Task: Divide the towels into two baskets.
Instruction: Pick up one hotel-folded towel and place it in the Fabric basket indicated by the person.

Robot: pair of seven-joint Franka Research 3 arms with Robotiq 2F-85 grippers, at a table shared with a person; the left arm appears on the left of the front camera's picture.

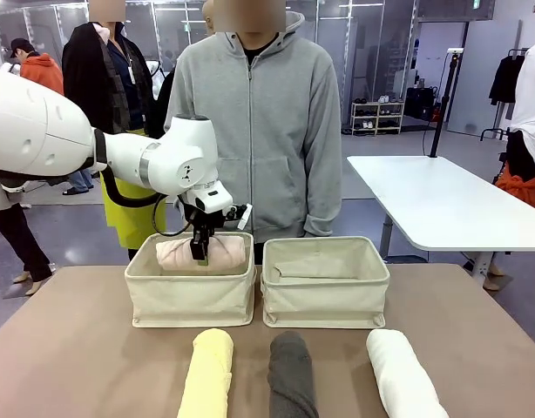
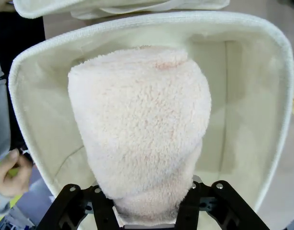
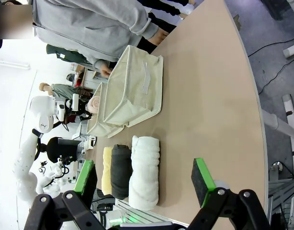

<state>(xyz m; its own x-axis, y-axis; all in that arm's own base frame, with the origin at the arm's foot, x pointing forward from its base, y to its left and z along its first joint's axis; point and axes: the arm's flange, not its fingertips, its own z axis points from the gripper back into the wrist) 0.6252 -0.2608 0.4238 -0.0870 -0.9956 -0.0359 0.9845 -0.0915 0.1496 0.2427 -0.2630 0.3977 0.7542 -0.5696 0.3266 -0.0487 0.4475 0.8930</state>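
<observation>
Tabletop (image 1: 76,348) of plain light brown colour, matt and smooth, carries all things of the task. On it stands the left basket (image 1: 191,300), a cream canvas bin with soft walls and a folded rim; every place below is told from it.

Inside the left basket lies the pink towel (image 1: 222,252), its length along the basket and its top a little over the rim. The left gripper (image 1: 199,254) reaches down into the left basket from above and is letting go of the pink towel. In the left wrist view its black fingers (image 2: 105,211) are on both sides of the fluffy roll.

Just beside the left basket, on the robot's right of it, stands the right basket (image 1: 326,300), with a narrow gap between the two. On the robot's side of the left basket the yellow towel (image 1: 208,373) lies on the bare surface. Further to the right lie the grey towel (image 1: 292,376) and then the white towel (image 1: 402,374), side by side with gaps between them.

The right gripper (image 3: 144,175) hangs well apart from the left basket, beyond the white towel. Its jaws are spread wide and hold nothing between the green pads (image 3: 203,176).

Behind the left basket, at the far edge, stands a person (image 1: 254,122) in a grey hooded jacket. One hand (image 2: 10,172) of the person is near the basket's outer wall.

The room behind has a grey floor (image 1: 67,231) and glass partitions (image 1: 346,52). A white table (image 1: 442,205) stands far to the right of the left basket.
</observation>
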